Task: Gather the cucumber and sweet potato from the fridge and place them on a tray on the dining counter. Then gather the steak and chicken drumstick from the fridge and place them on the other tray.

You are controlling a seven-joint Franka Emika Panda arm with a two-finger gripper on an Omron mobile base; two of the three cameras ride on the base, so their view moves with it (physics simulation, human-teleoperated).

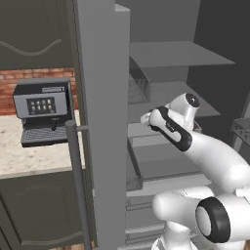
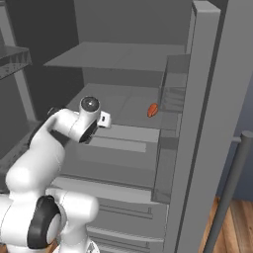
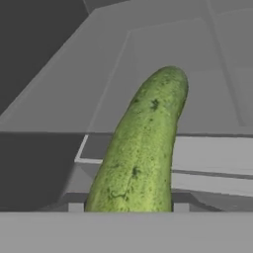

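A green, bumpy cucumber (image 3: pixel 143 148) stands up from between my fingertips in the hand view, and my gripper (image 3: pixel 128 207) is shut on its lower end. It hangs in front of the grey fridge shelves (image 3: pixel 207 153). In the base views my gripper (image 2: pixel 104 118) (image 1: pixel 145 118) reaches into the open fridge at mid-shelf height. A small orange-brown sweet potato (image 2: pixel 153 109) lies on the shelf to the right of the hand, near the fridge wall and apart from it. The steak, chicken drumstick and trays are out of view.
The open fridge door (image 1: pixel 102 122) stands on the left with its bar handle (image 1: pixel 78 185). Beyond it a coffee machine (image 1: pixel 41 112) sits on the counter. The other door (image 2: pixel 207 123) and handle (image 2: pixel 232 188) close in the right side. Drawers sit below the shelves.
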